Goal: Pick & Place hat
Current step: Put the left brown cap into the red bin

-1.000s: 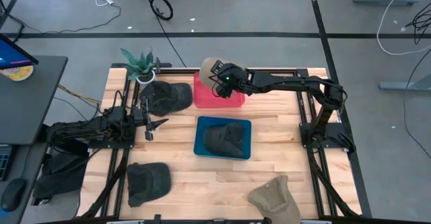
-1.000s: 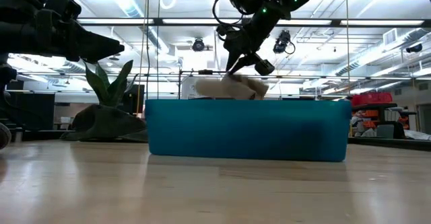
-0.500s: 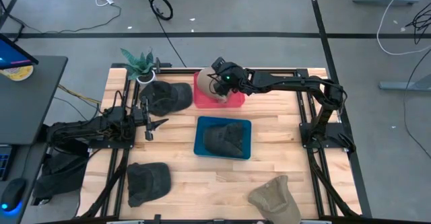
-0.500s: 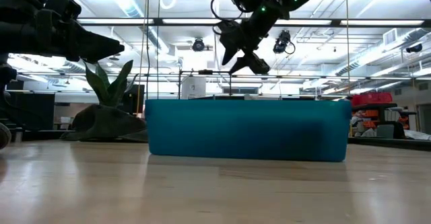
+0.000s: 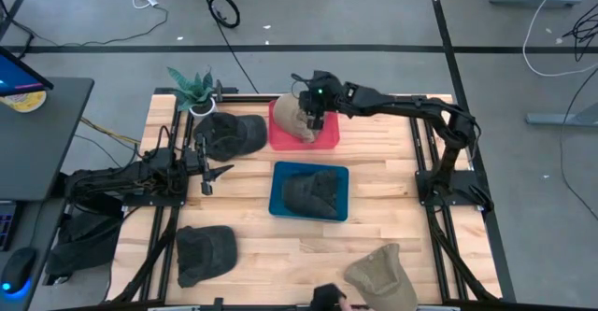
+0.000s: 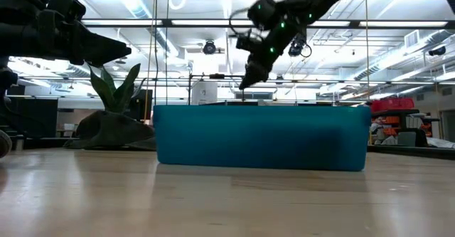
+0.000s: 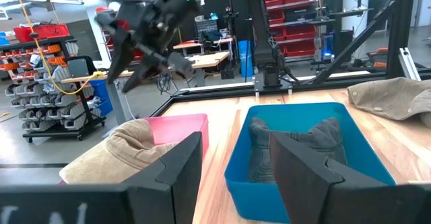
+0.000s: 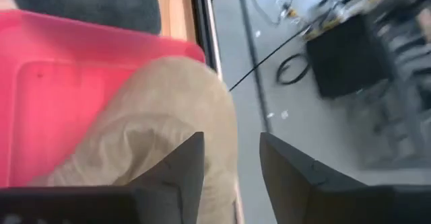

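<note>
Placing step, by my reading: the tan hat (image 5: 292,118) lies in the pink bin (image 5: 326,137), draped over the bin's far-left rim, part of it hanging outside. My right gripper (image 5: 312,115) hovers directly above it, fingers part open and closing, the hat's edge showing between them. Released, hat free.

My left gripper (image 5: 212,173) waits well off to the side, over bare table (image 5: 392,199), fingers parted and empty, pointing toward the blue bin (image 5: 280,182).

Containers:
- Pink bin, just under my right gripper: holds the tan hat only, as far as I can see. Floor of bin bare toward my arm's side.
- Blue bin, nearer the table's middle, between my two arms: one dark hat (image 5: 311,194) crumpled inside.

Loose on the table: a dark cap (image 5: 227,134) just beside the pink bin, another dark cap (image 5: 206,251) and a second tan hat (image 5: 383,275) well away at the near edge. A potted plant (image 5: 194,89) stands at the far corner.

Next move, my judgement: close the right gripper on the tan hat again to adjust it in the pink bin. The overhanging hat could slide out if brushed.
</note>
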`<action>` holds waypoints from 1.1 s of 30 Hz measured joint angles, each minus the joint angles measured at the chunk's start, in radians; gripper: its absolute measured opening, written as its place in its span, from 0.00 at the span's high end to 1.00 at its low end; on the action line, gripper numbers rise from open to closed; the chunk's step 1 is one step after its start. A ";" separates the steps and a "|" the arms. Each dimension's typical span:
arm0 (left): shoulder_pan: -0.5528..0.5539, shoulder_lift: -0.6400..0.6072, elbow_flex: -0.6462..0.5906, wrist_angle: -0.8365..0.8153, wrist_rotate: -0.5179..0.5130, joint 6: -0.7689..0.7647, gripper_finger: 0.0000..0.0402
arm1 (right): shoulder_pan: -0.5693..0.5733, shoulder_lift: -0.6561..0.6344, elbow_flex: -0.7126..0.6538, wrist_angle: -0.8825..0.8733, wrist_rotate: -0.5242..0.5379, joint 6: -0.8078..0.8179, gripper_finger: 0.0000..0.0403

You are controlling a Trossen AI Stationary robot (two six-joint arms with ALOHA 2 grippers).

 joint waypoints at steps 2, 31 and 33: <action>0.000 0.000 0.000 0.000 0.000 0.000 0.56 | -0.029 0.025 0.000 -0.014 -0.030 0.035 0.65; 0.000 0.000 0.000 0.000 0.000 0.000 0.56 | -0.078 0.157 0.000 -0.049 -0.038 0.012 0.99; 0.000 0.000 0.000 0.000 0.000 0.000 0.56 | -0.077 0.137 0.000 -0.061 -0.051 -0.002 0.99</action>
